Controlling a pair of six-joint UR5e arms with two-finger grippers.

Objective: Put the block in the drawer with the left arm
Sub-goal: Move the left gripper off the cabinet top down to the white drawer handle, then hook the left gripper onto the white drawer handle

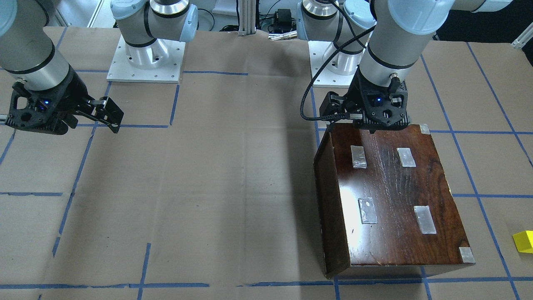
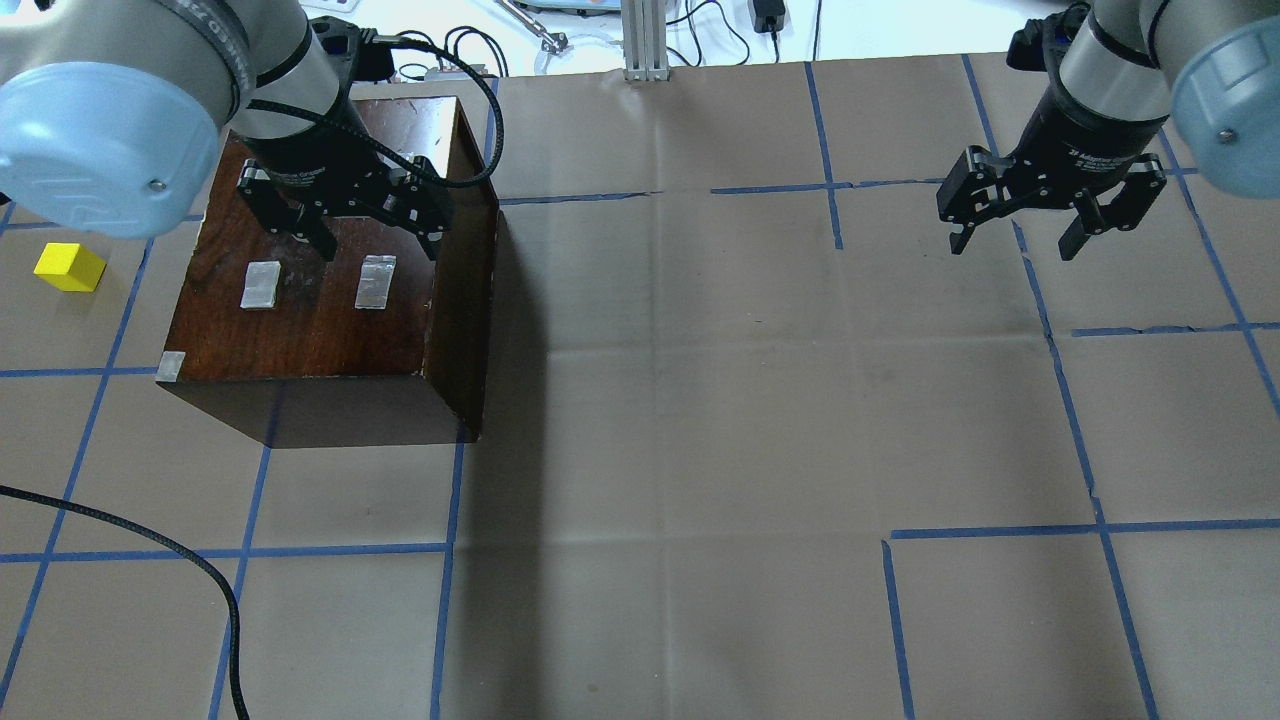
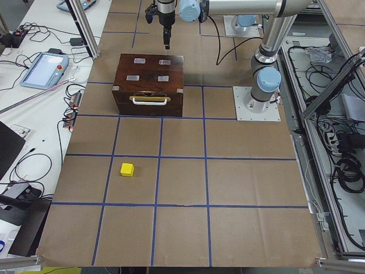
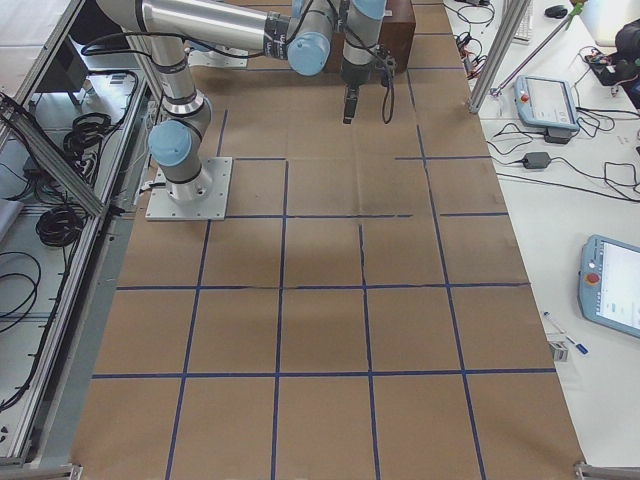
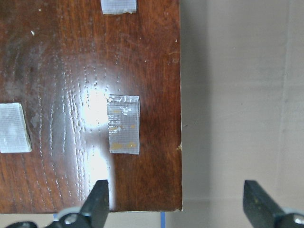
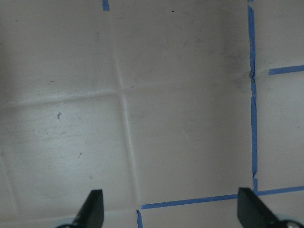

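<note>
Left claw [image 2: 375, 240] hangs spread over the box [image 2: 320, 330]; block [image 2: 69, 267] lies apart.

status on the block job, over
Left gripper open, above box. Right gripper open, empty. Block on table beside box, untouched. Drawer looks shut.

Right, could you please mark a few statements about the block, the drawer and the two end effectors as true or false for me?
1. The yellow block lies on the table, apart from the wooden box. True.
2. The drawer is pulled out. False: it is closed, its front panel flush with the box.
3. The left end effector grips the block. False: it is open and empty, above the box's top.
4. The right end effector is open, with only table paper below it. True.
</note>
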